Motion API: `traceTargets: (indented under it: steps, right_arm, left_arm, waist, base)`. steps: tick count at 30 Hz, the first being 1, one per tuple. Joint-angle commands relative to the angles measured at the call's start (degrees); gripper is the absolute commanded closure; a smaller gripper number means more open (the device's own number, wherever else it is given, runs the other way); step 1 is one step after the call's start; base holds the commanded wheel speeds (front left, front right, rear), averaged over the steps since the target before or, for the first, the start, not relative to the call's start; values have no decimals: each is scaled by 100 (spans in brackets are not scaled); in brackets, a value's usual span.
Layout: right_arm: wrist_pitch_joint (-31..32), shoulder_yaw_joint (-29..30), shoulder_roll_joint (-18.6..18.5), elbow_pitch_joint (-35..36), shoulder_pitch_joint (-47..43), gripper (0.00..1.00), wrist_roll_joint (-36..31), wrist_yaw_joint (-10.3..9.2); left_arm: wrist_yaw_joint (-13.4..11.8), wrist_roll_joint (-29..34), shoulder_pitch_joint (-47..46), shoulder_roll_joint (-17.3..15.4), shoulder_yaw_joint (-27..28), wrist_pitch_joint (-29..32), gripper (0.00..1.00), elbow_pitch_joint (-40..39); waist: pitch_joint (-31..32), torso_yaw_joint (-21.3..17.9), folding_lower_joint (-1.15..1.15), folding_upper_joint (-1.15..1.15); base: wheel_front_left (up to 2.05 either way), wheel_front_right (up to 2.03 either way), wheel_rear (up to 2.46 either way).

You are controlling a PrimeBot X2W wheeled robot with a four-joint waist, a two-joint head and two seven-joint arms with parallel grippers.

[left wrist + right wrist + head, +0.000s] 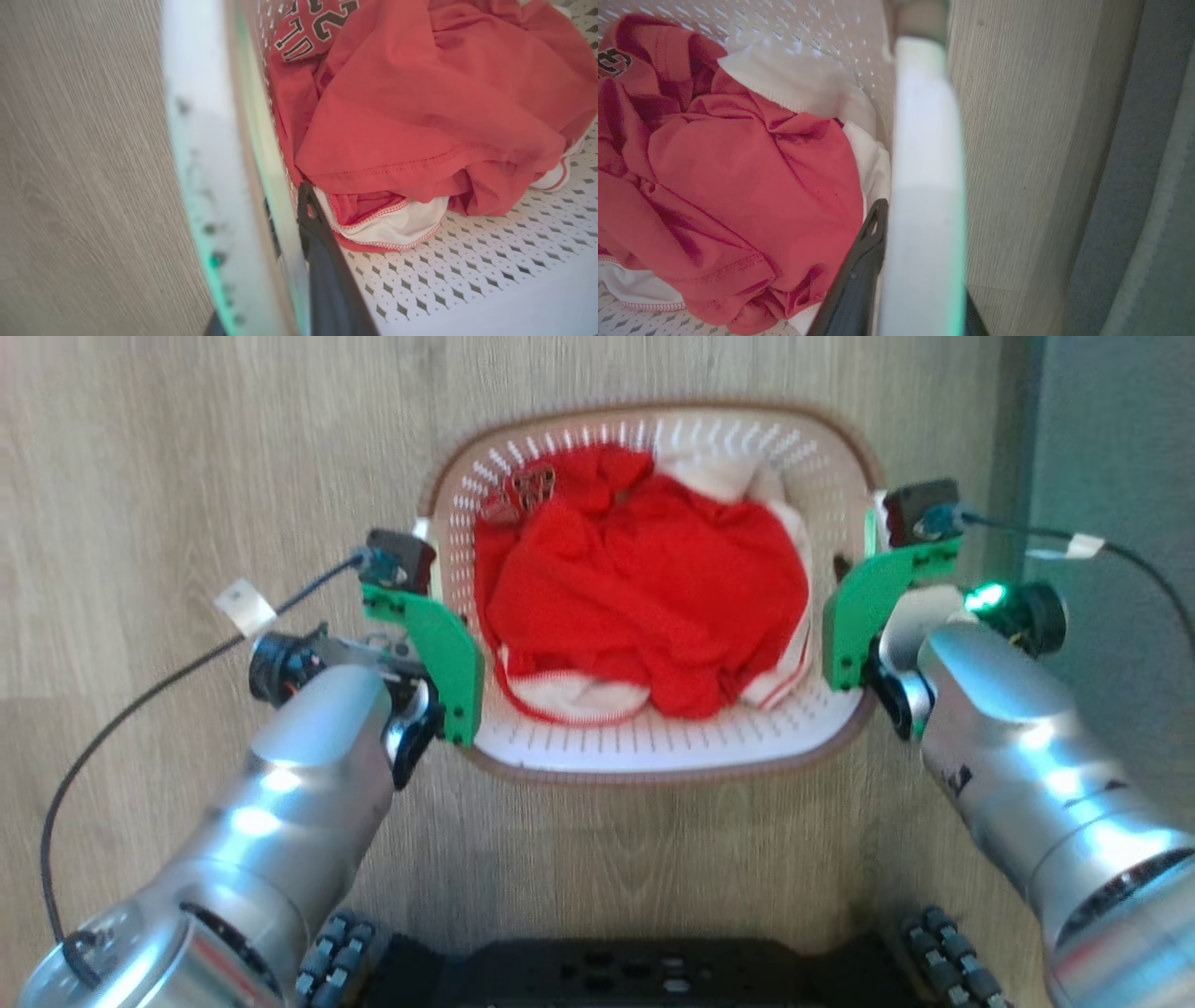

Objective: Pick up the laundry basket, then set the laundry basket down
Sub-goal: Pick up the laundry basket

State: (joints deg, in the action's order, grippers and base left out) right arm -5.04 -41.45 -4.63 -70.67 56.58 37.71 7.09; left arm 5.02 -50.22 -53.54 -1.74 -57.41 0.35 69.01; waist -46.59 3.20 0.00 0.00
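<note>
Filling the laundry basket (653, 747): red-and-white clothes (644, 588).

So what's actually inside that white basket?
A crumpled pile of red clothes, with white pieces edged in red tucked around it. One red item has printed lettering. The basket shows holed white plastic beside the pile. Anything underneath the pile is covered.

Bright even light, glare on silver forearms (266, 779), laundry basket (201, 140) blurred close-up.
</note>
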Motion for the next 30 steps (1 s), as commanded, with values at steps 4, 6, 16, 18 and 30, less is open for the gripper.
traceTargets:
  steps: [4,6,16,18,30]
  right_arm:
    - [811,-466,8,300,-625,100,313,40]
    - [960,-538,-18,363,-678,100,384,40]
    - [2151,-1110,-73,1044,-1362,100,1455,40]
    - [2292,-1221,-53,1091,-1464,100,1594,40]
    - [2776,-1687,13,1107,-1826,100,2196,40]
  left_arm:
    - [208,-117,261,-114,-304,256,100,-227]
    - [218,-171,294,-114,-334,280,100,-259]
    - [245,-677,874,-147,-927,1027,100,-465]
    - [246,-777,991,-175,-1014,1134,100,-508]
    - [247,-1328,1559,-419,-1329,1529,100,-964]
  waist:
    - [811,-1,0,0]
    - [941,12,0,0]
    - [2381,-57,0,0]
    - [2638,-90,0,0]
    - [3823,-70,0,0]
  base:
    - [0,0,0]
    - [0,0,0]
    - [0,0,0]
    - [0,0,0]
    - [0,0,0]
